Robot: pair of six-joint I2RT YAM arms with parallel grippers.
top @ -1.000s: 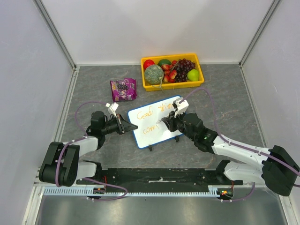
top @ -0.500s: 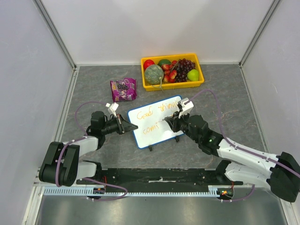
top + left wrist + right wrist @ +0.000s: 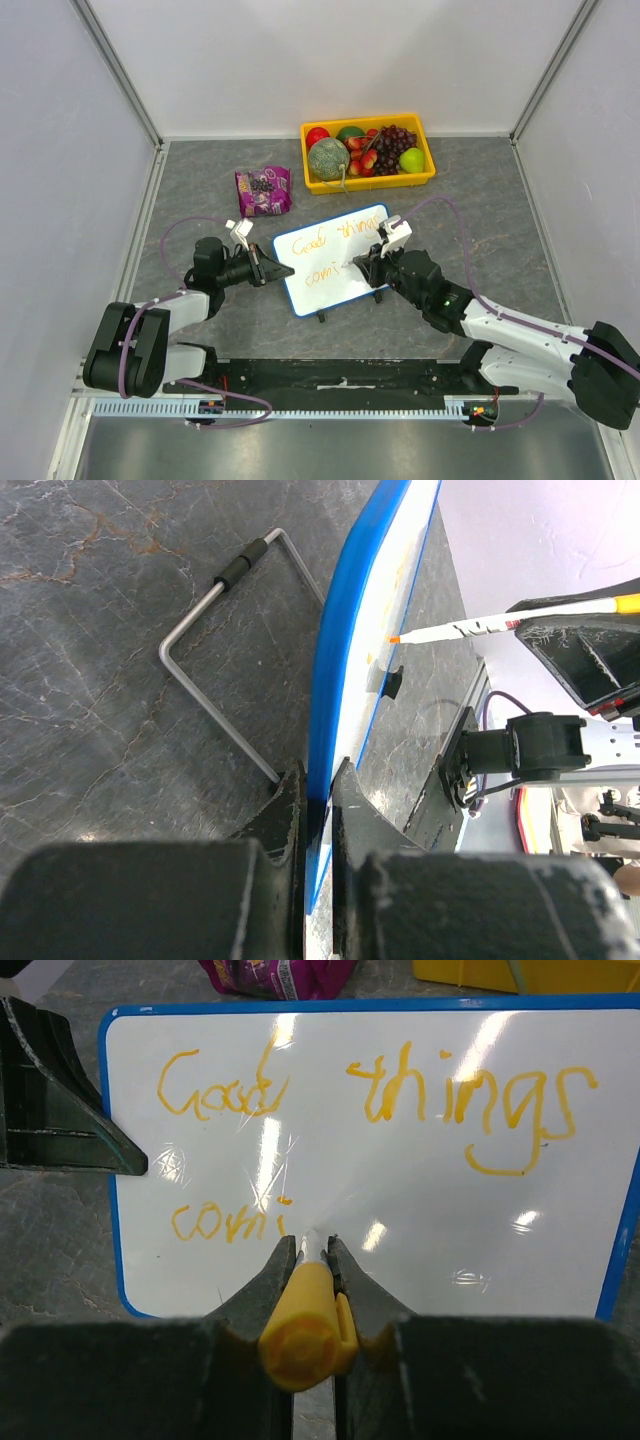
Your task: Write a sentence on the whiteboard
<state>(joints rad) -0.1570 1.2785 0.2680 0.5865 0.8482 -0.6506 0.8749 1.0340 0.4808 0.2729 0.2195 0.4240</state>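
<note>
Left wrist: whiteboard (image 3: 352,670) edge-on between jaws

Left arm (image 3: 170,305) rises from its base at the near left, bends at the elbow and points its wrist rightward. The left tool (image 3: 262,270) has both fingers pinched tight on the left rim of the whiteboard (image 3: 340,285). Right arm (image 3: 500,325) stretches low and long from the near right toward the centre. The right tool (image 3: 368,262) is clamped around a yellow-ended marker (image 3: 300,1330), wrist aimed at the board's face.
</note>
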